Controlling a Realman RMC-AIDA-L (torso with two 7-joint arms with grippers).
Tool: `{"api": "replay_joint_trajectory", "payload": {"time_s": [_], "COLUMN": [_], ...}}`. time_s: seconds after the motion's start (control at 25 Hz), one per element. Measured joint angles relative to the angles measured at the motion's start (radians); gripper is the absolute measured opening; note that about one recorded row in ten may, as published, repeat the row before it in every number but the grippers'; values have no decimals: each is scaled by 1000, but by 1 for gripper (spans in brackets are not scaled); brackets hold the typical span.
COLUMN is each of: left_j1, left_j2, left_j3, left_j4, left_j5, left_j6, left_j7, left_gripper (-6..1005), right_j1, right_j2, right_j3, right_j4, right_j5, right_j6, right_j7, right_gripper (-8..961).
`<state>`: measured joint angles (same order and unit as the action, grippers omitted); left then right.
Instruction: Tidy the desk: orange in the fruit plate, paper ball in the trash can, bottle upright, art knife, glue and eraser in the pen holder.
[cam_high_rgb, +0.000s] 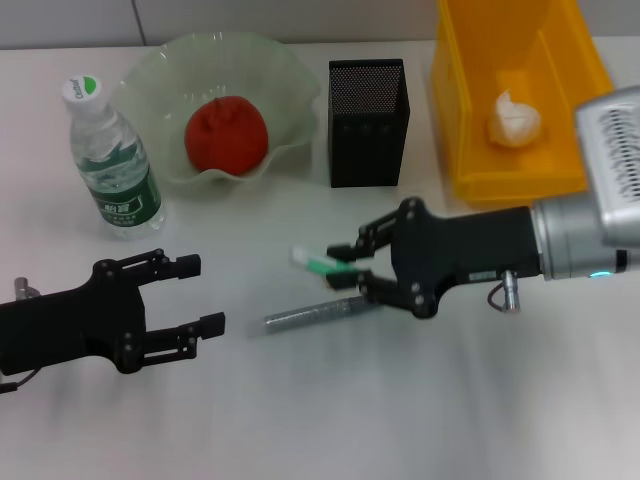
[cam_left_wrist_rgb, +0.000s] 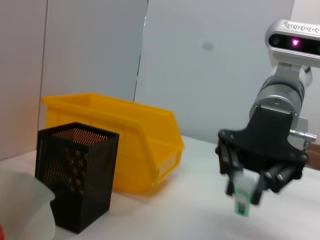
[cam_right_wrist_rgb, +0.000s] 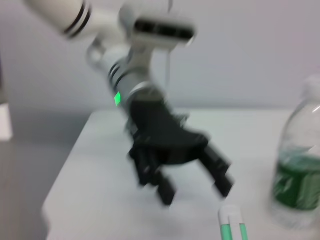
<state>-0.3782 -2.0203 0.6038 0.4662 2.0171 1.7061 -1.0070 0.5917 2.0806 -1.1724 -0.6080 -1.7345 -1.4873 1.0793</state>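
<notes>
My right gripper (cam_high_rgb: 342, 266) is shut on a green and white stick-shaped item (cam_high_rgb: 320, 263) just above the table's middle; the left wrist view shows this item (cam_left_wrist_rgb: 243, 200) pinched in its fingers. A grey stick (cam_high_rgb: 315, 315) lies on the table just in front of it. My left gripper (cam_high_rgb: 202, 295) is open and empty at the front left. The orange (cam_high_rgb: 226, 133) sits in the green fruit plate (cam_high_rgb: 290, 80). The bottle (cam_high_rgb: 110, 160) stands upright at the left. The black mesh pen holder (cam_high_rgb: 367, 122) stands behind the right gripper. The paper ball (cam_high_rgb: 513, 120) lies in the yellow bin (cam_high_rgb: 470, 150). No eraser shows.
The yellow bin stands at the back right, next to the pen holder (cam_left_wrist_rgb: 75, 175). The plate's rim (cam_left_wrist_rgb: 25, 205) is close to the holder's left. The bottle (cam_right_wrist_rgb: 297, 185) stands behind the left gripper (cam_right_wrist_rgb: 195, 187). The table's front edge is near both arms.
</notes>
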Motion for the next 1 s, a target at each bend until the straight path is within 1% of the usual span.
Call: {"api": "replay_joint_trajectory", "payload": {"time_s": [0.04,0.08,0.16,0.2,0.32,0.36,0.4,0.44,0.48,0.52,0.56,0.6,0.64,0.68,0.72,0.8,0.84,0.92,1.0], "left_j1": [-1,-2,-4,-4,-4,-3,-3,-1,0,1,1,2,2,4,4,3,2,2,2], "left_j2": [-3,-6,-11,-11,-14,-21,-21,-25,-29,-34,-34,-39,-39,-44,-44,-44,-44,-44,-45], "left_j3": [-2,-2,-2,-2,-3,-3,-3,-3,-3,-3,-3,-3,-3,-2,-2,-2,-2,-2,-2], "left_j4": [0,1,1,1,0,0,0,0,0,0,0,-1,-1,-28,-37,-68,-84,-103,-118], "left_j5": [-1,-2,-10,-10,-27,-39,-39,-44,-46,-53,-53,-60,-60,-97,-105,-133,-149,-172,-198], "left_j6": [1,3,10,10,21,24,24,25,25,24,24,24,24,24,24,24,22,15,10], "left_j7": [0,-1,-6,-6,-7,-7,-7,-5,-3,0,0,3,3,18,23,44,56,74,83], "left_gripper": [769,769,769,769,769,769,769,769,769,769,769,769,769,769,769,769,768,768,768], "right_j1": [-14,-14,-23,-23,-13,-1,-1,8,8,13,13,24,24,38,38,58,58,67,84], "right_j2": [-2,-2,-2,-2,-2,0,0,3,3,4,4,6,6,7,7,9,9,11,12], "right_j3": [33,33,69,69,83,88,88,88,88,88,88,88,88,89,89,89,89,87,83], "right_j4": [49,49,125,125,198,238,238,271,271,287,287,319,319,350,350,391,391,411,437], "right_j5": [77,77,188,188,289,352,352,412,412,445,445,514,514,573,573,662,662,722,816], "right_j6": [-2,-2,-2,-2,10,22,22,35,35,42,42,56,56,68,68,83,83,87,93], "right_j7": [-70,-70,-179,-179,-246,-269,-269,-290,-290,-302,-302,-325,-325,-350,-350,-398,-398,-426,-450], "right_gripper": [187,187,186,186,186,186,187,187,187,187,187,187,187,187,187,187,187,187,187]}}
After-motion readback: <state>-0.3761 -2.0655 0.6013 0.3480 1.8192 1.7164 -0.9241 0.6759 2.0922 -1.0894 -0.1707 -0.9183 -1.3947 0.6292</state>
